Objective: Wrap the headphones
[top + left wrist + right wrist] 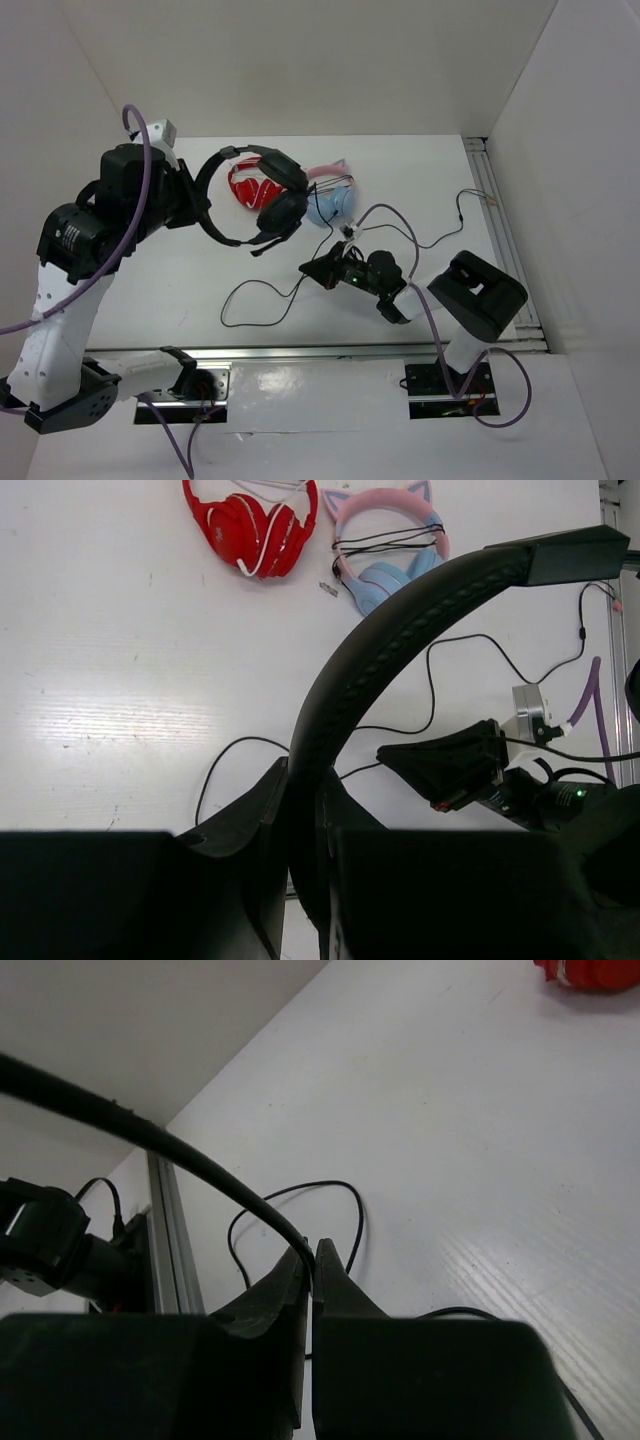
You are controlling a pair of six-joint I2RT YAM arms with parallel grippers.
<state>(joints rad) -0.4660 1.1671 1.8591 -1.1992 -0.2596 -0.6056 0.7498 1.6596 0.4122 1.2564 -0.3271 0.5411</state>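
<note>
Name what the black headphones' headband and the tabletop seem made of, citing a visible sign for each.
The headband looks like matte black leatherette over padding: ribbed stitching runs along it, though rubber is possible. The table seems white laminate or painted board, semi-glossy, with fine parallel streaks catching light.

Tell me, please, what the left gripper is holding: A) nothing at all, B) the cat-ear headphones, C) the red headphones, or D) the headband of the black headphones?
D: in the left wrist view the left gripper is shut around the padded headband of the black headphones, while the red headphones and the cat-ear headphones lie apart on the table.
</note>
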